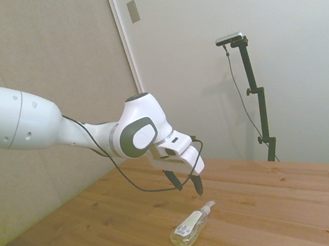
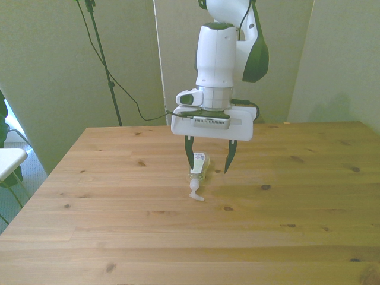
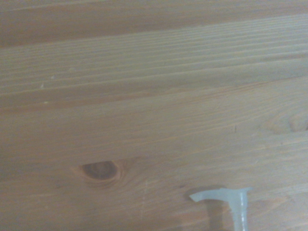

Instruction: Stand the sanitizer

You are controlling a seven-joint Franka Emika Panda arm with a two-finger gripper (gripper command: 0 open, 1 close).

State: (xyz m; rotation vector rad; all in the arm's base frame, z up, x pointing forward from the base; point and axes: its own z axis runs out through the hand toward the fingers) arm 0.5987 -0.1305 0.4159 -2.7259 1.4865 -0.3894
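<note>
Bare table (image 2: 285,202) all round the lying sanitizer (image 2: 198,168); nothing obstructs.

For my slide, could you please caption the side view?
Franka gripper, jaws open, hovering above the sanitizer lying on its side on the wooden table.

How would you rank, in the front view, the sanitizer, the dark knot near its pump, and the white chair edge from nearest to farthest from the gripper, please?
1. The sanitizer, lying on its side just below the open gripper, toward its finger on the front view's left.
2. The dark knot in the table, nearer the camera.
3. The white chair edge, off the table at the front view's far left.
</note>
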